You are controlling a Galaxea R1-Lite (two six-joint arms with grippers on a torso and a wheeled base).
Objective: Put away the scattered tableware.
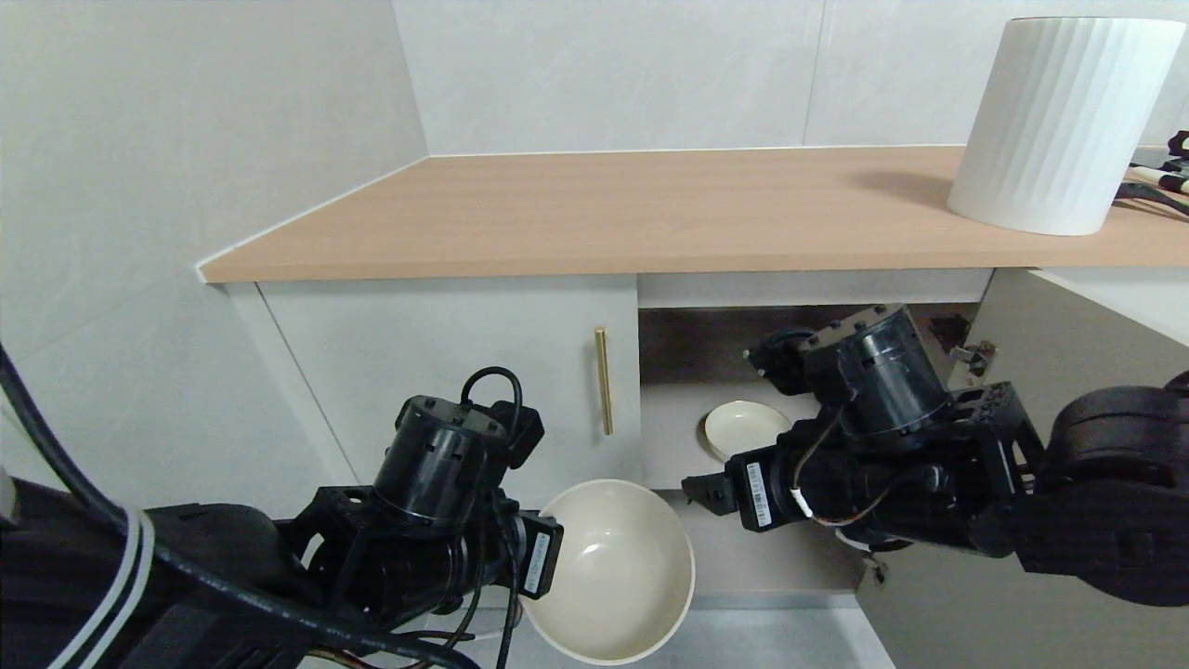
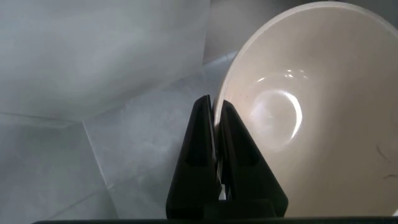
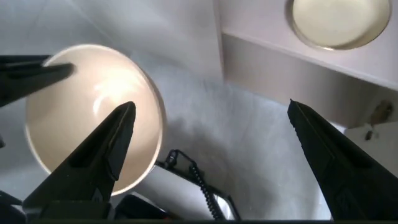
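My left gripper [image 1: 546,556] is clamped narrow on the rim of a cream bowl [image 1: 615,573], 1 finger inside the rim and 1 outside, as my left wrist view shows with the fingertips [image 2: 205,112] pinching the bowl's [image 2: 311,124] edge. The bowl hangs in the air, tilted with its hollow facing up, over the grey floor [image 1: 790,646] just in front of the cabinet's [image 1: 418,344] closed left door, below its brass handle [image 1: 602,381]. My right gripper [image 3: 210,107] is spread wide and holds nothing; it hovers in front of the open compartment, above the floor and between the bowl [image 3: 93,112] and the shelf's front edge. A small plate [image 1: 743,428] of the same cream colour lies flat on the left part of the cabinet shelf, near its front edge, well apart from the bowl; my right wrist view shows it [image 3: 339,22] too. The right door [image 1: 929,623] stands swung open beside my right arm. Above, on the wooden worktop [image 1: 650,214], a white ribbed container [image 1: 1059,121] stands upright near the right edge.
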